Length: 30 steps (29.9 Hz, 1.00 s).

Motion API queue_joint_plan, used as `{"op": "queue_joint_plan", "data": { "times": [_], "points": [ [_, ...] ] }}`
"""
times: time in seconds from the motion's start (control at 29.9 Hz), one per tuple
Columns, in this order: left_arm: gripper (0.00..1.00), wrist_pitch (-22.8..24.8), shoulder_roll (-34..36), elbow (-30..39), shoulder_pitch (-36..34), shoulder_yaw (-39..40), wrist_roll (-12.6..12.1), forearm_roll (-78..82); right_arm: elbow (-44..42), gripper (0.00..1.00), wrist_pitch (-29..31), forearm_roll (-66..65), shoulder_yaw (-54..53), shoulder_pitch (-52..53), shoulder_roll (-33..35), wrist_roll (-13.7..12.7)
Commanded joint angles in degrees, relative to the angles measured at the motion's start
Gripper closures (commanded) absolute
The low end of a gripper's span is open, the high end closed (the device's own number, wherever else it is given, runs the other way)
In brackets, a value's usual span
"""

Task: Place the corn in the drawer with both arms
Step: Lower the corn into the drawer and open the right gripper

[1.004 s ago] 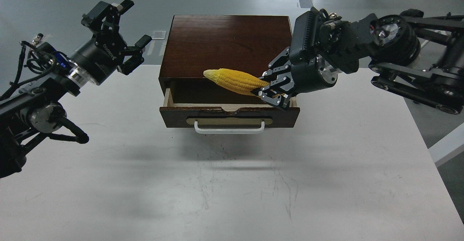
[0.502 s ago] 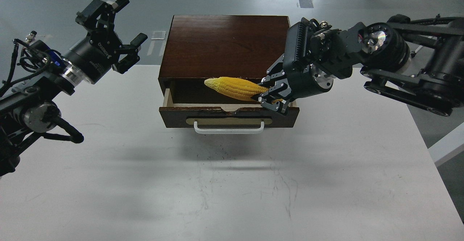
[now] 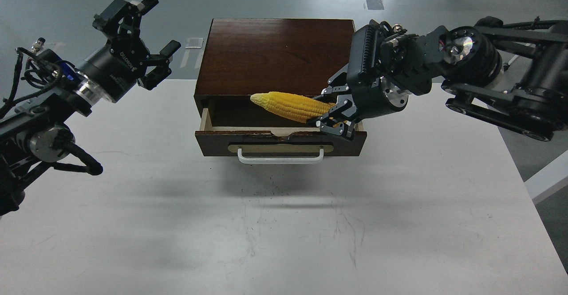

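Because the drawer [image 3: 280,128] is pulled only part way out of the brown box [image 3: 277,51], the slot it offers is long from side to side and shallow from front to back, and that seems to be why the corn [image 3: 293,105] is held lying crosswise. Its thick end sits clenched in the right gripper [image 3: 332,113] and its pointed tip aims toward my left, over the dark gap. Whether the cob is touching the pale wood inside or hanging just above it, I cannot tell; it looks low, close to the box's front lip. Holding it by the butt keeps the fingers at the drawer's right end, near the side wall, so most of the cob can go in without the hand crowding the opening.

With its fingers spread and nothing in them, the left gripper [image 3: 144,49] is raised off the table [image 3: 284,224], well apart from the box on its left side. I judge it is parked there to stay out of the way, ready for the white handle [image 3: 281,157] once the corn is dropped, since the drawer would then need closing
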<state>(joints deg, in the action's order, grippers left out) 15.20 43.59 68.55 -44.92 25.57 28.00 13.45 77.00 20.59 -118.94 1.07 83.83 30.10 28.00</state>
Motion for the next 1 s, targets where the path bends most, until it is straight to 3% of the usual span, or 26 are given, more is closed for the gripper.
{"op": "queue_joint_plan", "data": {
  "times": [0.0, 0.37, 0.7, 0.87, 0.97],
  "points": [
    [0.01, 0.0, 0.0, 0.0, 0.0, 0.0, 0.0, 0.0, 0.0, 0.48, 0.0, 0.0, 0.0, 0.1, 0.1, 0.0],
    [0.01, 0.0, 0.0, 0.2, -0.1, 0.0, 0.0, 0.0, 0.0, 0.25, 0.0, 0.0, -0.1, 0.3, 0.6, 0.0],
    [0.01, 0.0, 0.3, 0.8, -0.1, 0.0, 0.0, 0.0, 0.1, 0.22, -0.1, 1.4, -2.6, 0.7, 0.7, 0.0],
    [0.01, 0.0, 0.4, 0.8, 0.0, 0.0, 0.0, 0.0, -2.7, 0.08, 0.2, 12.4, -7.7, 0.5, 2.8, 0.0],
    [0.01, 0.0, 0.5, 0.8, 0.1, 0.0, 0.0, 0.0, -7.9, 0.05, 0.2, 25.6, -8.7, 0.5, 3.7, 0.0]
  ]
}}
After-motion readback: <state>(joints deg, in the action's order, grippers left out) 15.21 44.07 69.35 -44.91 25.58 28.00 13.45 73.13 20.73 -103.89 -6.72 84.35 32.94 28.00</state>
